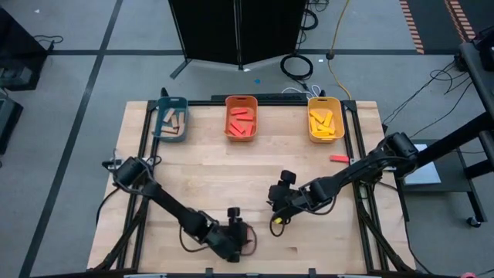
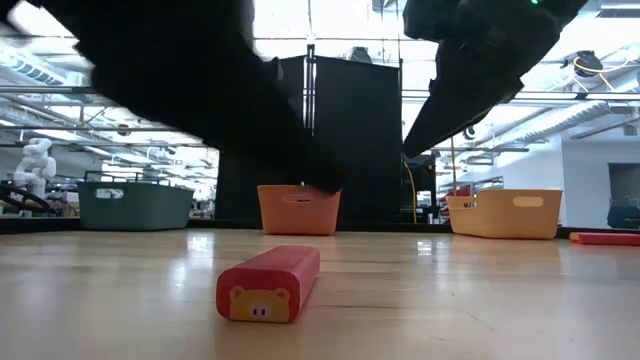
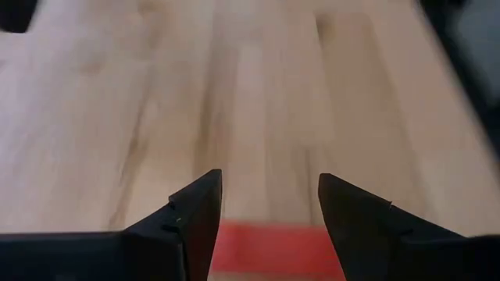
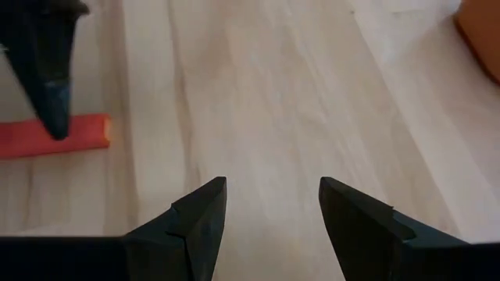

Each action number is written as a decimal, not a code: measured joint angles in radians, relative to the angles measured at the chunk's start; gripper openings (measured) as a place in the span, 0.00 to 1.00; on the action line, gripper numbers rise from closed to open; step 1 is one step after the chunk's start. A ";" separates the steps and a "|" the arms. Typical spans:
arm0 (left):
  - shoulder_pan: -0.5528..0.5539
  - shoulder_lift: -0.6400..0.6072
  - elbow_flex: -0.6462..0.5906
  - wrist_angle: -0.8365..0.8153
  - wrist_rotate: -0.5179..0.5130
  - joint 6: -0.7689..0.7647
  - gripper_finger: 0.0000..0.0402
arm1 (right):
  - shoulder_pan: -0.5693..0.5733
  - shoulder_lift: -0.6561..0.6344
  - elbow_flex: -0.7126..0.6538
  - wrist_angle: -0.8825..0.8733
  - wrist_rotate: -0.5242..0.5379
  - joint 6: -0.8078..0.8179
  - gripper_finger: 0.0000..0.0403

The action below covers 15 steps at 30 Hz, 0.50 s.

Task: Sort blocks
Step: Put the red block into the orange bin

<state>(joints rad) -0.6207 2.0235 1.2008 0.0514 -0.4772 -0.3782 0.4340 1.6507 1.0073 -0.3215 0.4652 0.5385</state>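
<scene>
Left gripper point(image 3: 267, 215), fingers spread, straddles a rigid, light red block point(image 3: 269, 250); best pinched across its narrow sides.

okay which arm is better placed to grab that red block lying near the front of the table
Left. In its wrist view the open left gripper hangs right over the red block, fingers either side. The open right gripper has only bare table between its fingers, with that block off to one side.

Grey tiled floor point(image 1: 69, 85) with dark seams; black partition panel point(image 1: 238, 27) behind the table; bright overhead lighting (industrial ceiling ducting visible).
</scene>
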 joint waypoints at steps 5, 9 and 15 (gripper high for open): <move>-0.003 0.003 0.135 -0.266 0.134 0.253 0.53 | 0.020 0.012 0.000 0.015 -0.001 0.000 0.49; -0.003 0.003 0.204 -0.329 0.223 0.518 0.53 | 0.020 0.012 0.000 0.025 0.000 0.000 0.49; 0.031 0.002 0.242 -0.424 0.333 0.813 0.53 | 0.019 0.012 0.001 0.032 0.000 0.000 0.49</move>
<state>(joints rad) -0.5897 2.0258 1.4430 -0.3721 -0.1439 0.4343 0.4534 1.6627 1.0080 -0.2896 0.4648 0.5385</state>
